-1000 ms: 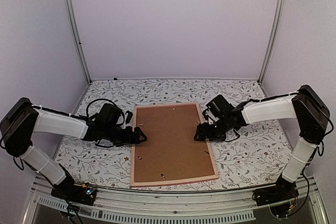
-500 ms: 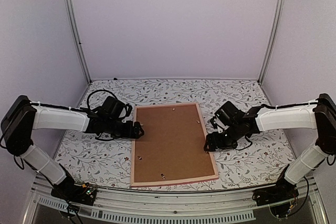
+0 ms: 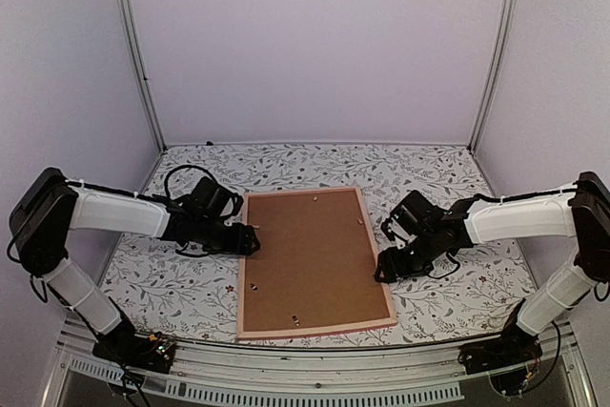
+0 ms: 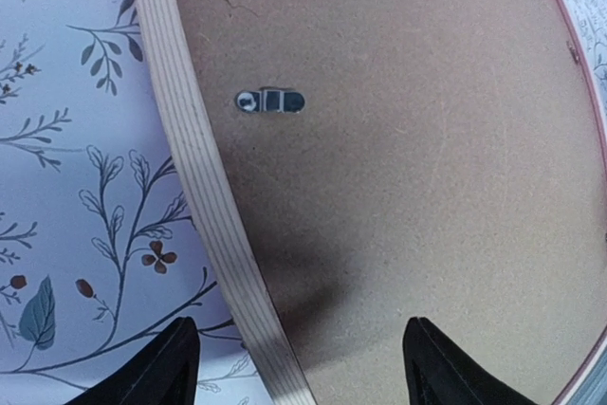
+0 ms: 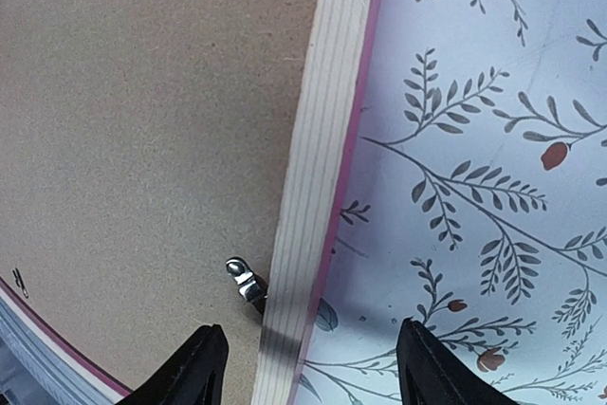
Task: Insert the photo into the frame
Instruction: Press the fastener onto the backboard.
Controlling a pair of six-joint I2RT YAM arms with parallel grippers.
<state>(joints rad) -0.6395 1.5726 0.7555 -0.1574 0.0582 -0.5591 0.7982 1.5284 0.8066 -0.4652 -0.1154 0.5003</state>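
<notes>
The frame (image 4: 211, 196) has both partly open jaws straddling its side edges, apparently untouched

The frame (image 3: 315, 328) lies flat and face down, its long sides running away from the arm bases. Its left side passes between the fingers of the left gripper (image 3: 250, 238), its right side between those of the right gripper (image 3: 384, 269). The border is pale layered wood with a thin pink outer edge. A brown backing board (image 3: 310, 254) fills it.
</notes>
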